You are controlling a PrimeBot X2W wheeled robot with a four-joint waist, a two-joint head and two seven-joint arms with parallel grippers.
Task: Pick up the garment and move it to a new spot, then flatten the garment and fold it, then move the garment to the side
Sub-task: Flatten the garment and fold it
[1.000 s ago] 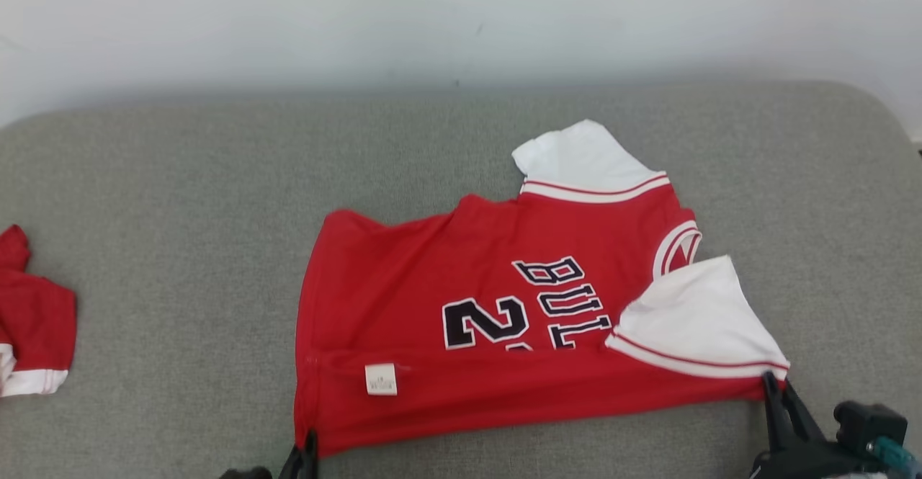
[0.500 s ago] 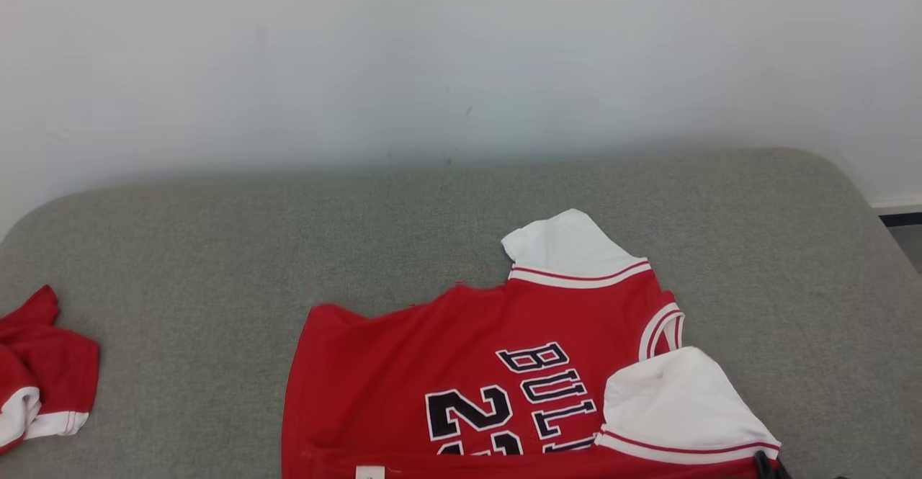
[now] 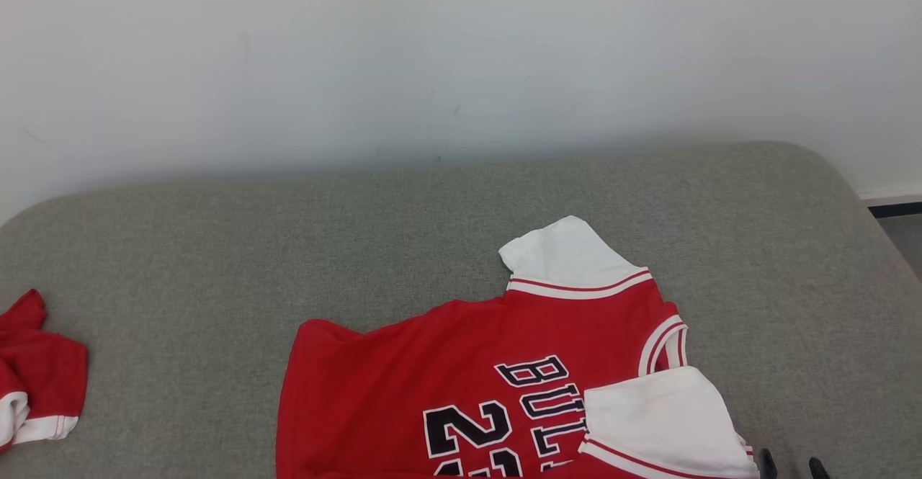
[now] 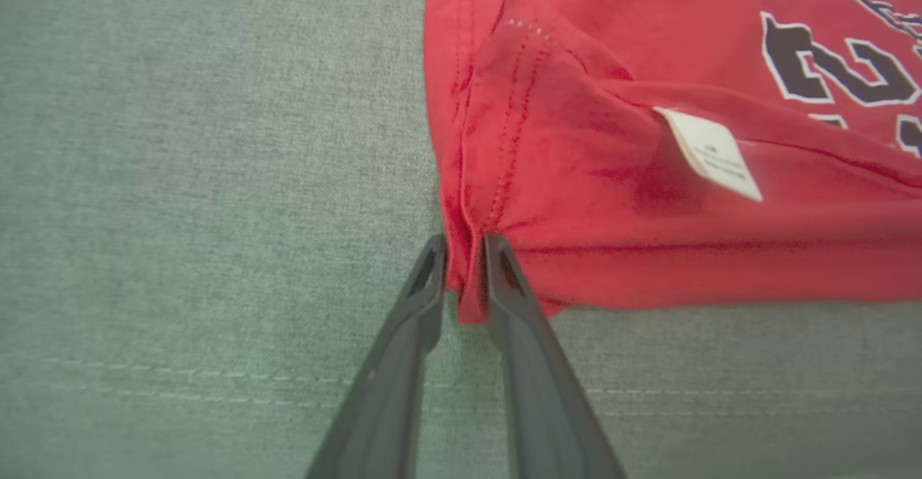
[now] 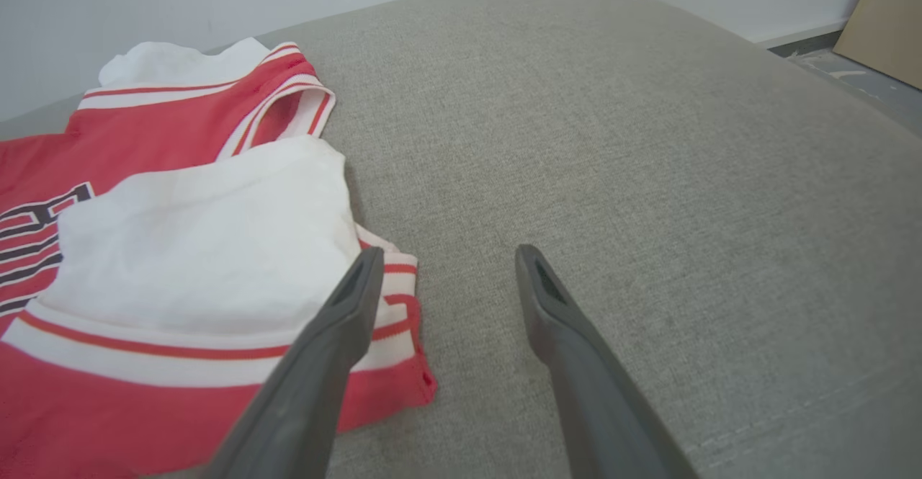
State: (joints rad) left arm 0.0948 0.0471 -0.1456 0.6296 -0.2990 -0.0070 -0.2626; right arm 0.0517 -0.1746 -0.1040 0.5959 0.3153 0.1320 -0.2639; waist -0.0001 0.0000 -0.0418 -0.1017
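A red jersey point(image 3: 461, 371) with white sleeves and black lettering lies on the grey cushion point(image 3: 216, 248), its near edge folded over. My left gripper point(image 4: 463, 248) is shut on the jersey's point(image 4: 648, 140) bottom corner at the hem, and a white label point(image 4: 709, 153) shows on the fold. Beside the jersey's point(image 5: 166, 248) sleeve corner my right gripper point(image 5: 448, 261) stands open, its left finger over the striped trim, nothing between the fingers. In the head view its fingertips point(image 3: 790, 464) peek in at the bottom right edge.
A second red garment with white trim point(image 3: 36, 378) lies crumpled at the cushion's left edge. A white wall point(image 3: 432, 54) runs behind the cushion. Beyond the cushion's right end there is floor point(image 5: 864, 75) and a tan board point(image 5: 889, 25).
The head camera has tilted up, so the jersey sits lower in the picture. The right gripper has let go of the sleeve corner and now stands open beside it.
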